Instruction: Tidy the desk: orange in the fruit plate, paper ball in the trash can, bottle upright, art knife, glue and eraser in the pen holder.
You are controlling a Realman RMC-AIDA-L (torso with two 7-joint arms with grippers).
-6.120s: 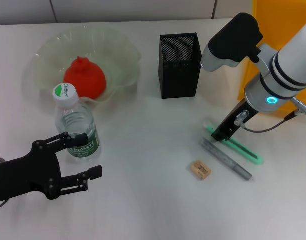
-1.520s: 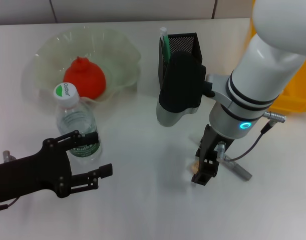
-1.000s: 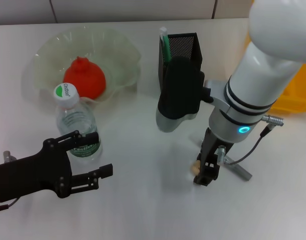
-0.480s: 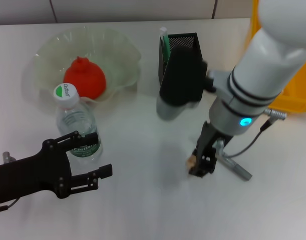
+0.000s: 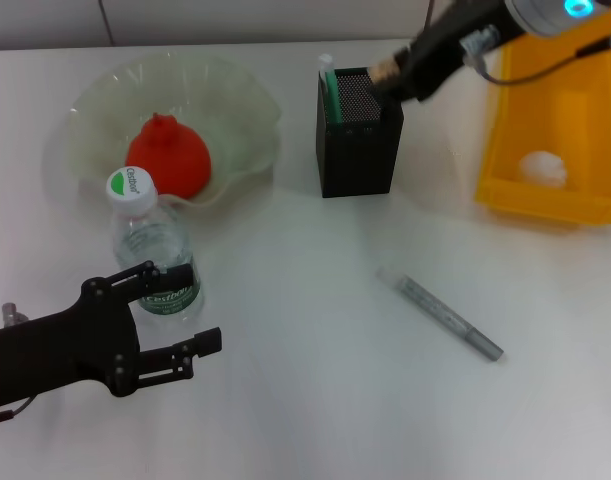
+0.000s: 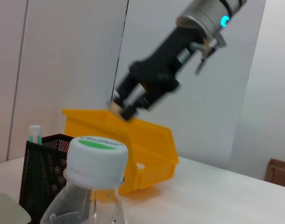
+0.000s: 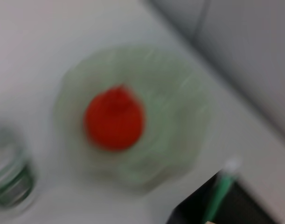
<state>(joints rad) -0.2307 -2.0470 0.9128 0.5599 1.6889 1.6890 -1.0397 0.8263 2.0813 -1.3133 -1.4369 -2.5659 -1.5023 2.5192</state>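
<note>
A: At the upper right of the head view, on your desk (image 5: 285, 400), what is already settled?

B: The yellow trash can (image 5: 505, 150) holds the paper ball (image 5: 541, 167). At upper left the fruit plate (image 5: 235, 110) cradles the orange (image 5: 168, 155). The bottle (image 5: 150, 250) stands upright at centre left, cap up.

A: And the pen holder (image 5: 358, 150)?

B: Top centre. The green art knife (image 5: 330, 90) stands in it, leaning on the wall at that side. Your right claw (image 5: 390, 72) hangs just over its open mouth, clenched on the eraser (image 5: 381, 70). The left wrist view shows the tan block pinched at the fingertips, so it hangs free below them and, I judge, should fall straight in once let go.

A: Is it centred?

B: It seems to sit over the rim on the right of the picture. I'd carry it a little inward before releasing, or it could bounce off the mesh edge.

A: The other arm?

B: Your left claw (image 5: 190, 305) waits at lower left, released, with one finger just beside the bottle's label; I can't tell whether they touch.

A: What's not yet done?

B: The glue (image 5: 440, 315) lies flat at lower right, well apart from the holder.
</note>
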